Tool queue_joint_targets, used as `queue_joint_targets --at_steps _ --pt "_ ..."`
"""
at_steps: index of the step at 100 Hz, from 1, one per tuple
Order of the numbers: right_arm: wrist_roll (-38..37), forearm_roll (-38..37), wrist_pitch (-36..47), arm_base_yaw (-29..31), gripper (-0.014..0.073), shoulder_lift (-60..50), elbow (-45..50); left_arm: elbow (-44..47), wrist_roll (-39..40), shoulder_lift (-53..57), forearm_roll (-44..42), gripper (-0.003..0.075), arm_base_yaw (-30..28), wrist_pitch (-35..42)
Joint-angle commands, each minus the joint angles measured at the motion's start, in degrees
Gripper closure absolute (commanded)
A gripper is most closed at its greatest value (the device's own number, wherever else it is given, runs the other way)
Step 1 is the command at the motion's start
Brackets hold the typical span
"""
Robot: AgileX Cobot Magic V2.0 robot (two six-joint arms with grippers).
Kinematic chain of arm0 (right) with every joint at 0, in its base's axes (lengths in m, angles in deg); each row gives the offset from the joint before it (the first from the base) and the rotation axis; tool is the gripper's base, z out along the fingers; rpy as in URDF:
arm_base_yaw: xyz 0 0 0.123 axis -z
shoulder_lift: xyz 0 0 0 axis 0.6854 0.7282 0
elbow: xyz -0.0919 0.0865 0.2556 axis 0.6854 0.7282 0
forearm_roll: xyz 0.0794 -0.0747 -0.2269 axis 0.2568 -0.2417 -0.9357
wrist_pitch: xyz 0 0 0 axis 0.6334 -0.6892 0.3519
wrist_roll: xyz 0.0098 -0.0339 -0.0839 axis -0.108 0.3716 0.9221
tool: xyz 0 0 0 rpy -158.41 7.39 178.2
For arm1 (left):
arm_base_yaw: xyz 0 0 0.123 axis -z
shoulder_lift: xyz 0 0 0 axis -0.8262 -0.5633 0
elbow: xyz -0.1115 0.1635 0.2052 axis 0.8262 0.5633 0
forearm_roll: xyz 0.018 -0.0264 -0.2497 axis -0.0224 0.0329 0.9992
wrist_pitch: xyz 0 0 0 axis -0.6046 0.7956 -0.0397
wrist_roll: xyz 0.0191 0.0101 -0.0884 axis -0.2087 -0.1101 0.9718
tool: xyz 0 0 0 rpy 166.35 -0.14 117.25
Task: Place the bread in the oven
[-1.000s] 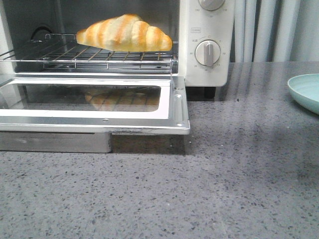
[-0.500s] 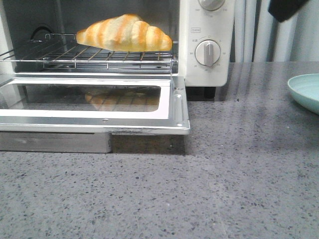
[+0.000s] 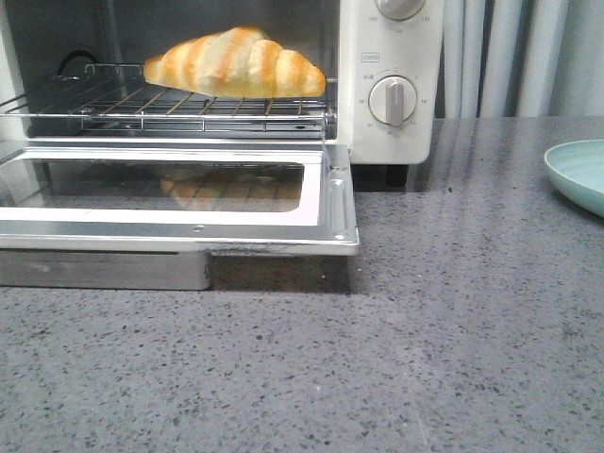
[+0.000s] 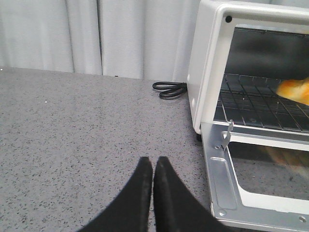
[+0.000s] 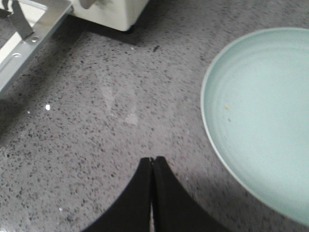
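The golden-brown striped bread [image 3: 236, 62] lies on the wire rack [image 3: 170, 107] inside the cream-white oven [image 3: 392, 57]; a blurred end of it shows in the left wrist view [image 4: 295, 90]. The oven's glass door [image 3: 179, 203] hangs open and flat. My left gripper [image 4: 153, 162] is shut and empty above the counter, left of the oven's open door [image 4: 251, 188]. My right gripper [image 5: 152, 160] is shut and empty above the counter between the oven's foot corner [image 5: 116, 12] and the plate. Neither gripper shows in the front view.
A pale green plate [image 3: 578, 175] sits at the right edge of the grey speckled counter [image 3: 453, 330]; it also shows in the right wrist view [image 5: 263, 116]. A black cable [image 4: 169, 89] lies behind the oven's left side. Grey curtains [image 3: 519, 57] hang behind.
A dark part of an arm that showed at the top right of the front view half a second ago has gone out of view. The bread and oven door have not moved.
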Motion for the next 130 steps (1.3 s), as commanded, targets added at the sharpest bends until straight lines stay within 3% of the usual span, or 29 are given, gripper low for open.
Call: queue_joint_targets --at_steps 1,33,61,78,130 --pt "-0.2 1.1 6.4 2.8 0.0662 -5.6 2.7 -1.4 0.2 1.5 -0.1 0.0741 -0.2 4.5" --pt "0.2 1.1 18.6 10.7 0.0662 -25.4 17.9 -1.4 0.2 1.5 -0.1 0.0741 -0.2 4.5" --pt "0.9 4.0 19.0 23.6 0.0662 -38.1 26.4 -1.4 0.2 1.5 -0.1 0.0741 -0.2 4.5" --pt "8.9 9.1 19.1 29.6 0.0662 -42.7 29.0 -1.4 0.2 1.5 -0.1 0.0741 -0.2 4.5" --pt "18.9 11.5 18.7 31.0 0.0662 -42.7 31.7 -1.4 0.2 1.5 -0.1 0.0741 -0.2 4.5"
